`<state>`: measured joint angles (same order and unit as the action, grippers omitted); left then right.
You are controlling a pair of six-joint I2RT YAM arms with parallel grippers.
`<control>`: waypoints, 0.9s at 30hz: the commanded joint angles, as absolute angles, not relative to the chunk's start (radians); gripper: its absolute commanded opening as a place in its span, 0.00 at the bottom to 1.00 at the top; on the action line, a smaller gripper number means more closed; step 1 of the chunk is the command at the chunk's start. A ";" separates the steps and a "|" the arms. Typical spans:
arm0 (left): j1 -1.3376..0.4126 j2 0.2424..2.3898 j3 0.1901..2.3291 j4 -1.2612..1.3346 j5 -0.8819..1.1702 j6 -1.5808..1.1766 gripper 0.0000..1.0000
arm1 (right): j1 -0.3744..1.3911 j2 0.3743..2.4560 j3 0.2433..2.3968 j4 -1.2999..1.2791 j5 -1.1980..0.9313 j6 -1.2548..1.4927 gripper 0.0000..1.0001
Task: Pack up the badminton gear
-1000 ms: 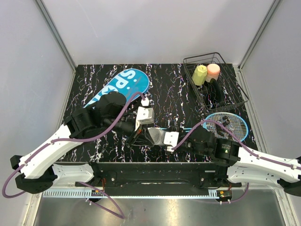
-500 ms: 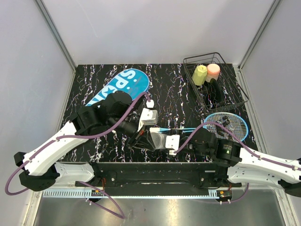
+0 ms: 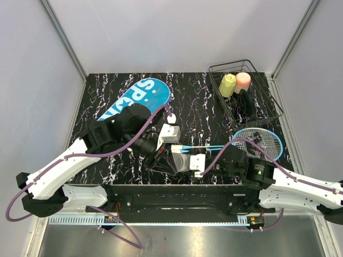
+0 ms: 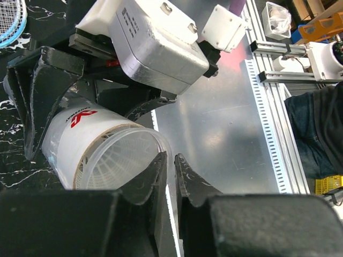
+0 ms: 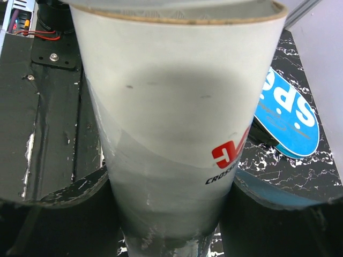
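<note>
My right jaws are clamped around the long white tube (image 5: 177, 107). One black finger (image 5: 53, 187) presses on each flank, just below the red logo. The tube is held steeply tilted above the near part of the tabletop (image 3: 198, 107), between my two arms, with its mouth, under a clear plastic lid, turned up towards my left wrist.

My left jaws sit right at that mouth. They are parted by only a thin slit, and the edge of the lid is in the slit. The tip of one left finger (image 4: 153, 179) is just at the tube's rim, but I cannot tell whether it touches. Inside the tube, close to the opening, a shuttlecock (image 4: 115, 160) shows as a white latticed skirt.

Two blue-framed rackets lie stacked on the tabletop to my right. Their heads are near the right edge, and their thin shafts run left towards the tube. My right arm crosses over part of the heads.

The blue cover lettered "SPORT" (image 3: 140, 96) lies flat at the far left of the tabletop, its rounded end pointing away from me, partly under my left arm. It is well apart from the rackets.

At the far right corner stands a black wire basket (image 3: 262, 115). A yellow bottle (image 3: 227, 84) and a pink bottle (image 3: 243, 80) stand side by side at its far end.
</note>
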<state>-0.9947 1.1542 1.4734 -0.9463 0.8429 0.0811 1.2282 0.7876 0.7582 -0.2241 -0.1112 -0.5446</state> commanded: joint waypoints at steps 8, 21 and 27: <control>-0.991 1.163 1.454 -0.873 0.775 0.078 0.25 | 1.233 0.779 0.799 0.034 -0.265 -0.465 0.36; -0.945 1.213 1.408 -0.882 0.868 0.103 0.25 | 1.253 0.796 0.830 -0.043 -0.284 -0.537 0.38; -0.930 1.216 1.379 -0.858 0.877 0.097 0.25 | 1.255 0.798 0.833 -0.012 -0.291 -0.532 0.38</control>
<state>-0.9463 1.1736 1.4281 -0.9058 0.9699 0.0547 1.2312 0.8131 0.7593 -0.2340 -0.2043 -0.5903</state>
